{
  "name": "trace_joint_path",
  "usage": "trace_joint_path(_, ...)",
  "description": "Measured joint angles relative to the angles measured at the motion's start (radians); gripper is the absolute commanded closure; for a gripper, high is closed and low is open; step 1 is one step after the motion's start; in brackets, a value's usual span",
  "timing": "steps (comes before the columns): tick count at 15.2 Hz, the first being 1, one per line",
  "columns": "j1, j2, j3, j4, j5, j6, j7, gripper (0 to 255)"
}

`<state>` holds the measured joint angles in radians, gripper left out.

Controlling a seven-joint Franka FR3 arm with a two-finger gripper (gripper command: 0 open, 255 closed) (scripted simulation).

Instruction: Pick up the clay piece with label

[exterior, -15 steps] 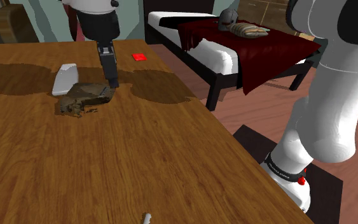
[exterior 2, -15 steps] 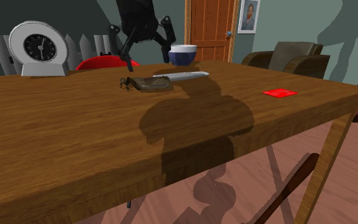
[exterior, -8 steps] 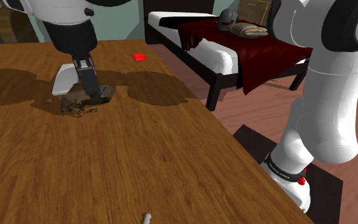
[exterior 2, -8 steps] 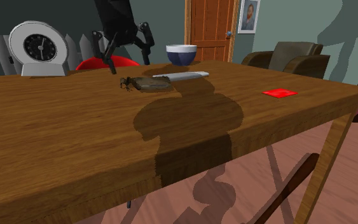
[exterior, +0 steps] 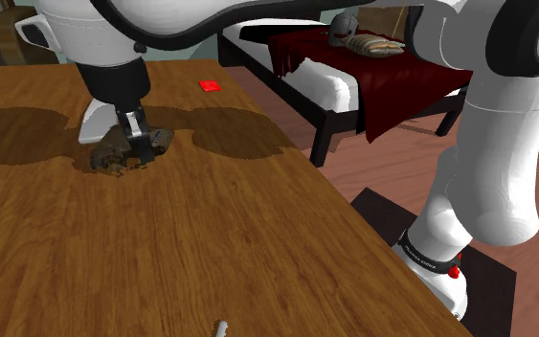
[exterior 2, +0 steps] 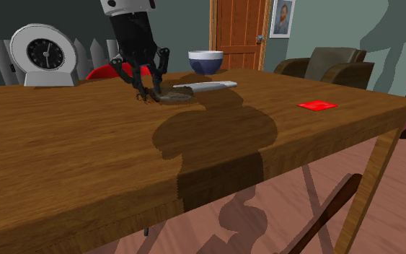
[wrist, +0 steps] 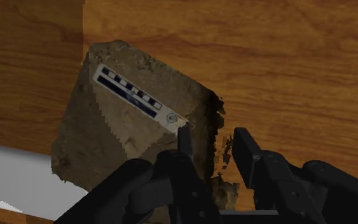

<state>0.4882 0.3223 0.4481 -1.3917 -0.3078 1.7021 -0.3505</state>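
Note:
The clay piece point(wrist: 126, 127) is a rough brown slab lying flat on the wooden table point(exterior: 210, 239). It carries a white strip label point(wrist: 139, 98) with a dark blue bar. My black gripper point(wrist: 212, 141) stands straight down over it, at the crumbly edge close to the label's end. One finger point(wrist: 184, 140) is over the slab's top face and the other just beyond the ragged rim, with a gap still between them. In the shoulder view the gripper point(exterior: 135, 144) covers the middle of the clay piece point(exterior: 162, 142). In the second exterior view the gripper point(exterior 2: 147, 94) is down at the near end of the clay piece point(exterior 2: 174, 94).
A flat white object point(exterior: 93, 123) lies against the clay's far side. A blue-and-white bowl point(exterior 2: 205, 61) and a clock point(exterior 2: 44, 54) stand further along the table. A red square point(exterior: 210, 85) lies near the table edge. A dark bed point(exterior: 353, 77) stands beyond.
The arm swung toward the shoulder view's left and came down onto the clay piece. The fingers went from wide apart to partly closed, still open around its edge.

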Motion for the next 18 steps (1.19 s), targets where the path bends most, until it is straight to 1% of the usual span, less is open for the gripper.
trace_joint_path(8, 0.000, 0.000, 0.000, 0.001, -0.001, 0.001, 0.001, 255)
trace_joint_path(10, 0.003, 0.001, 0.001, 0.016, 0.000, -0.015, -0.001, 255)
trace_joint_path(18, 0.028, 0.032, 0.002, 0.168, -0.012, -0.136, -0.017, 255)
